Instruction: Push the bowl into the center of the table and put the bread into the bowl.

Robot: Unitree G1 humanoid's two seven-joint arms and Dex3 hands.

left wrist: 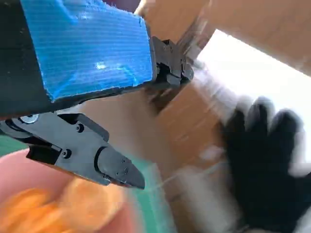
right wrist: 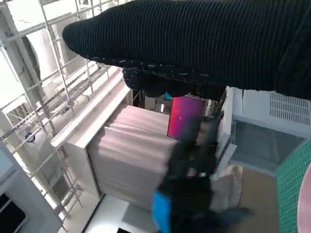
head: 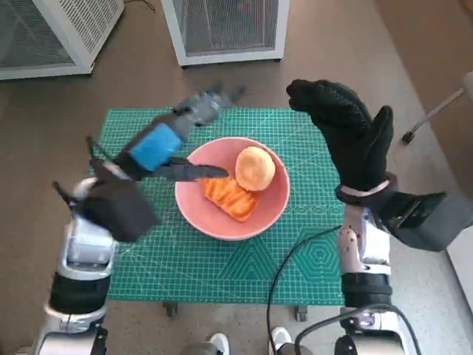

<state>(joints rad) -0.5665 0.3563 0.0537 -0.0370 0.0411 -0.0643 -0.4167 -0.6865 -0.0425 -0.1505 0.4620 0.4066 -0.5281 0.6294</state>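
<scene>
**Bowl with bread at mid-table, both hands raised**

I see the pink bowl [head: 232, 188] near the middle of the green mat [head: 222, 259], holding a round bread roll [head: 255, 167] and an orange pastry [head: 230, 197]. My left hand [head: 170, 133] hovers at the bowl's far-left rim, fingers apart, grasping nothing. My right hand [head: 347, 133] is raised beside the bowl, fingers spread and empty.

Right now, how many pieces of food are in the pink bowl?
2: a round bread roll toward the far right of the bowl, and an orange ridged piece beside it, nearer the middle. Anything underneath is hidden.
</scene>
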